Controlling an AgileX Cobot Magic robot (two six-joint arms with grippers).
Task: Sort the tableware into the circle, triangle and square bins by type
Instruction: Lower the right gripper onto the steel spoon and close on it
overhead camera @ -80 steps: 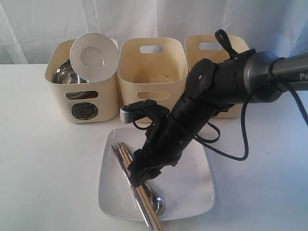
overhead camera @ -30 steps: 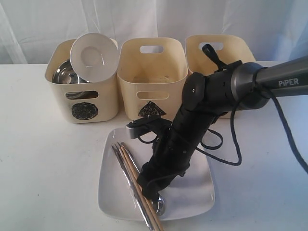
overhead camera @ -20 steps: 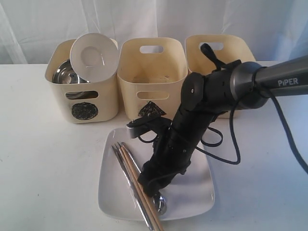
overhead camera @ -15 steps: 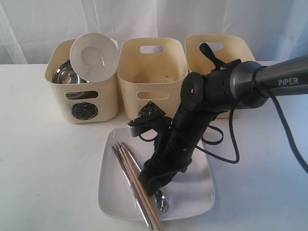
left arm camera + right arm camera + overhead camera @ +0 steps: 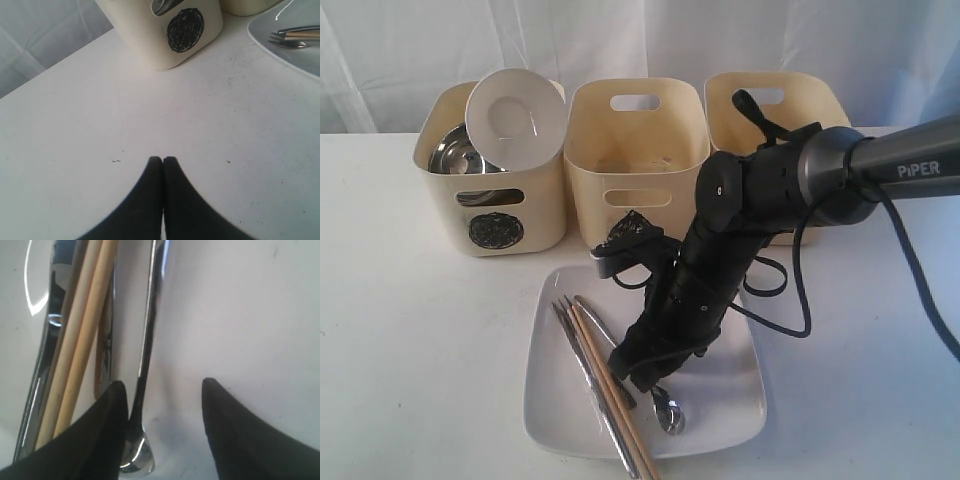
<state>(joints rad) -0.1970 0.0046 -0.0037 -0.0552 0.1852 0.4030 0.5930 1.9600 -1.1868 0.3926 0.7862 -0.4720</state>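
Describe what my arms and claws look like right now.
Right arm is a chain of black jointed segments on a grey tube lettered PIPER in white, with a black cable looping beside it. Right claw and left claw have matte black fingers tapering to rounded tips.

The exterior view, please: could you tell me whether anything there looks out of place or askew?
Yes: the small white bowl stands on edge at the top of the circle bin, its inside facing the camera, instead of sitting down inside with the steel bowl. It looks propped rather than settled.
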